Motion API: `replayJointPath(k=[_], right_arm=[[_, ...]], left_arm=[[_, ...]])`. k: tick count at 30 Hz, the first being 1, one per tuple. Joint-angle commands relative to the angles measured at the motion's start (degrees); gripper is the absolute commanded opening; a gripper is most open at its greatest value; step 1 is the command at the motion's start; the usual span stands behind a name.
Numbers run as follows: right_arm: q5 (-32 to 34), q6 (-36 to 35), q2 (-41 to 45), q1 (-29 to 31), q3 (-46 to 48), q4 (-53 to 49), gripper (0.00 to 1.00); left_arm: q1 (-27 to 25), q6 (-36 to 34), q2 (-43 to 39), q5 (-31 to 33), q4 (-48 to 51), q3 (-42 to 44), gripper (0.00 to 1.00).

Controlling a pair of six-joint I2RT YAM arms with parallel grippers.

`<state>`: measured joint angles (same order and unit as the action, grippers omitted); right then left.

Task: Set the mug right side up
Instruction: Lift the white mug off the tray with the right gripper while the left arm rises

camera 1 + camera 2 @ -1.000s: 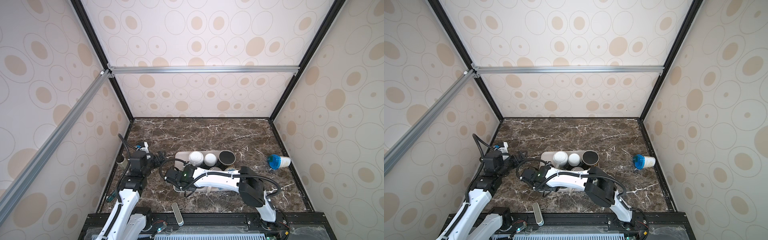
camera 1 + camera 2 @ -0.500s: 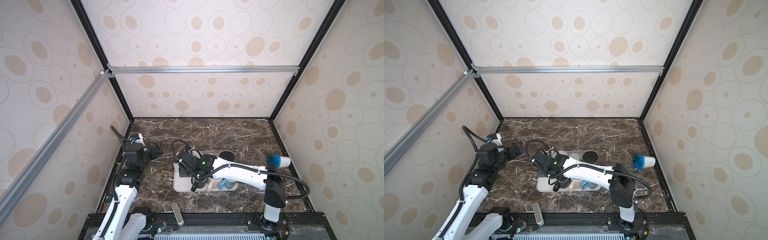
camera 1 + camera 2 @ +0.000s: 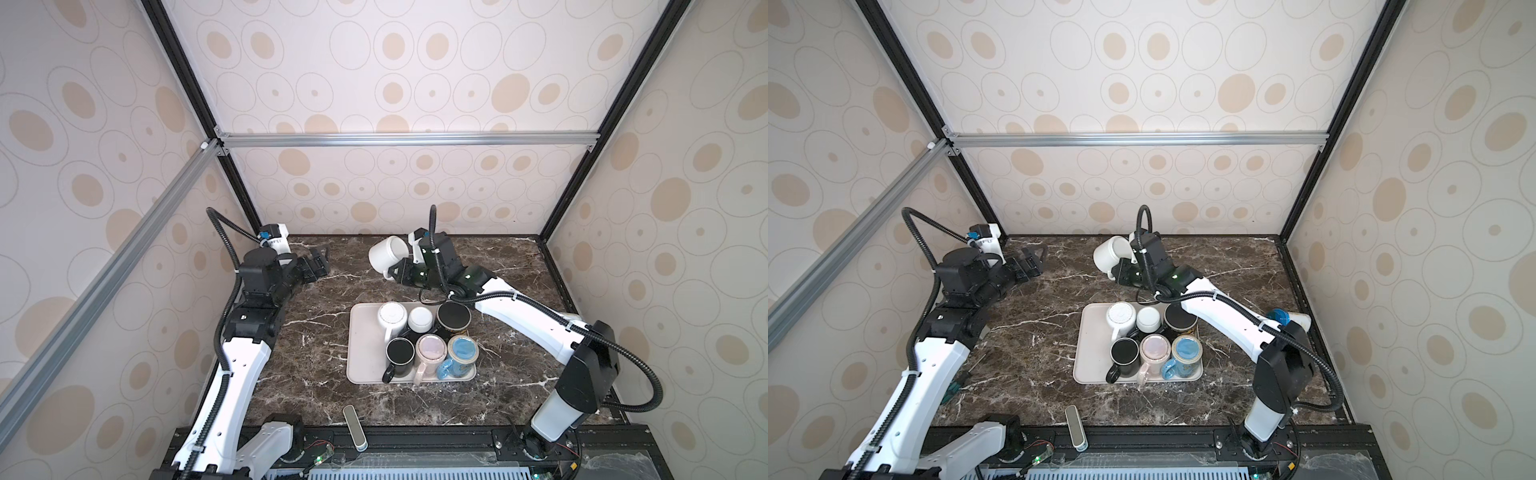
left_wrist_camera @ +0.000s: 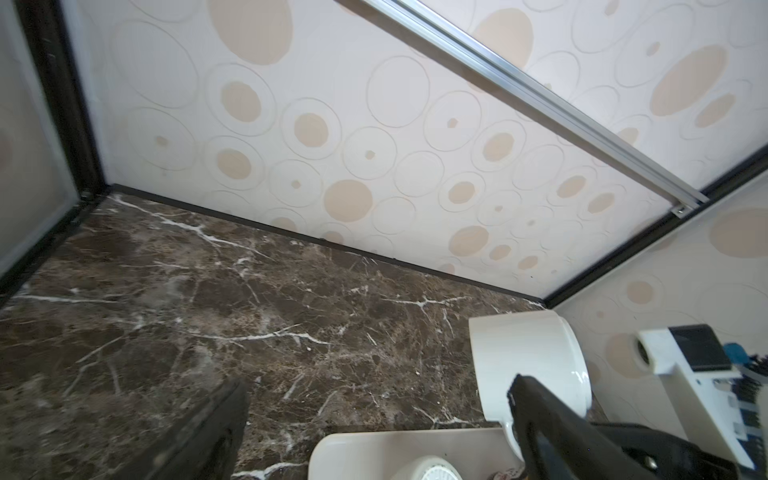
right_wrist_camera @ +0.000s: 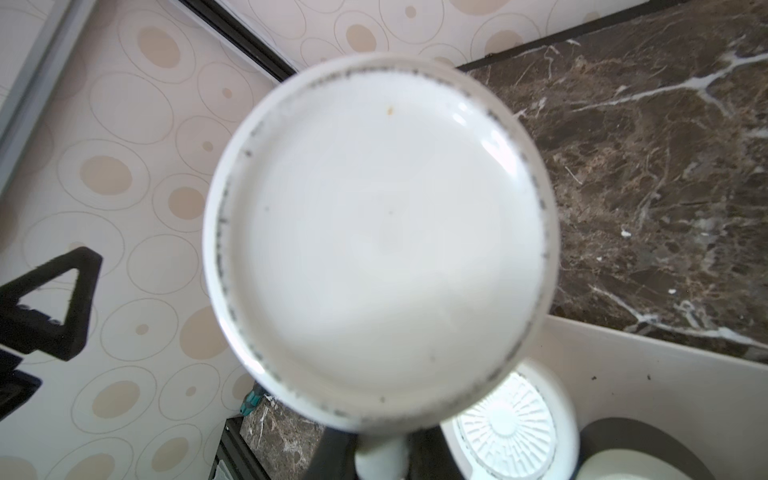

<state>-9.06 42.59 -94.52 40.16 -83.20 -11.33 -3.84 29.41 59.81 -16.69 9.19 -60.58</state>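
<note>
Closed on the handle (image 3: 388, 273), the right gripper (image 3: 398, 271) holds the mug (image 3: 387, 252) aloft behind the tray (image 3: 356, 332), lying near level with its base toward that wrist; the left gripper (image 3: 318, 265) hangs open, well apart.

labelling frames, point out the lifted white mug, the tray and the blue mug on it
lifted white mug (image 3: 388, 254), in a top view, side wall
tray (image 3: 363, 353), in a top view, bare left part
blue mug (image 3: 462, 350), in a top view, top face
</note>
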Motion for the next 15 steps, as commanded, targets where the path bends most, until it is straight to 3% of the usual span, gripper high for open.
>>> replayJointPath(k=[1,6,10,15], right_arm=[[-10.23,-0.11,5.89,-3.95,5.86,21.61,0.00],[-22.11,9.65,5.53,-10.32,9.56,31.53,0.00],[-26.15,18.67,2.56,-12.41,13.58,48.69,0.00],[-30.50,27.32,-2.62,-12.68,12.79,62.42,0.00]], left_arm=[[0.31,7.61,1.87,-13.03,-14.94,3.91,0.96],[-0.67,22.18,3.74,-17.49,-40.19,15.18,0.90],[-2.59,24.83,5.77,-16.63,-45.62,18.10,0.88],[-5.50,28.33,8.79,-16.71,-53.23,20.87,0.87]])
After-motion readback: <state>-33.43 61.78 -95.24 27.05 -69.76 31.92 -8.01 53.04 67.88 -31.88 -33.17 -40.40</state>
